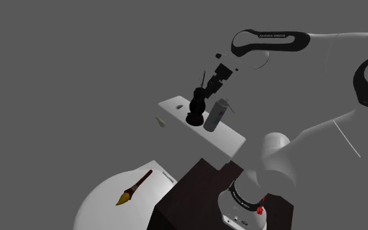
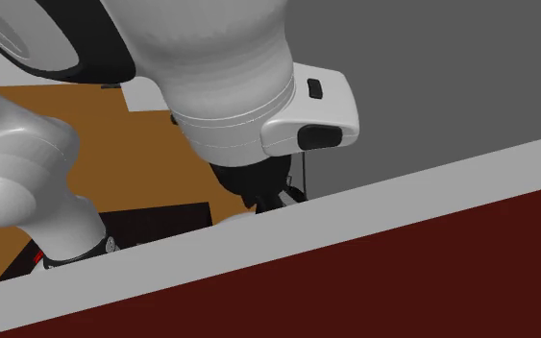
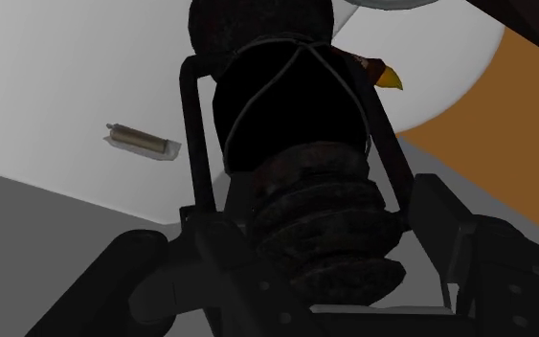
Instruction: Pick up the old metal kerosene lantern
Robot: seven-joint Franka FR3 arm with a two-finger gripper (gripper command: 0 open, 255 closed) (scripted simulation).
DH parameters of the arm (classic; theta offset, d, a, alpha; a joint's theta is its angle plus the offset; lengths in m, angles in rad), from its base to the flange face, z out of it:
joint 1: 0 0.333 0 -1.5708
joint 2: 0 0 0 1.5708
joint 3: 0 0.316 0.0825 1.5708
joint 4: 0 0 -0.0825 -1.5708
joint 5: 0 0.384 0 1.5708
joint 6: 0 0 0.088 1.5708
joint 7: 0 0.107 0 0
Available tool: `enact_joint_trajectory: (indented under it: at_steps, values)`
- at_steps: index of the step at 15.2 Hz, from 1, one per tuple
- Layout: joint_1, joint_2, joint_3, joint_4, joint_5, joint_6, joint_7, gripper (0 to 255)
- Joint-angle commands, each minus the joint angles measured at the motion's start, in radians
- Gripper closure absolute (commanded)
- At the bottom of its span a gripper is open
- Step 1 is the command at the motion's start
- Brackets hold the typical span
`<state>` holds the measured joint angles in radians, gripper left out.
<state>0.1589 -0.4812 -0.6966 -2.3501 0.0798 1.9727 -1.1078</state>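
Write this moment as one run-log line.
phase: reaching to grasp | hand: at top of black lantern | lantern: upright on white board, beside grey bottle | lift: not yet

Lantern (image 1: 195, 108) on shelf (image 1: 174, 104), bottle (image 1: 216, 115) just beside

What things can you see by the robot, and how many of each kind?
lantern: 1
spray bottle: 1
paintbrush: 1
small pale thing: 1
Total: 4
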Motion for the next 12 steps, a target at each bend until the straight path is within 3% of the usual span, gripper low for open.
enact_joint_trajectory:
  at_steps: [1,12]
  values:
    - [0.0,-0.004,0.005,0.021,-0.001,-0.023,0.007,255]
    - [0.001,-0.024,0.038,0.149,-0.004,-0.163,0.055,255]
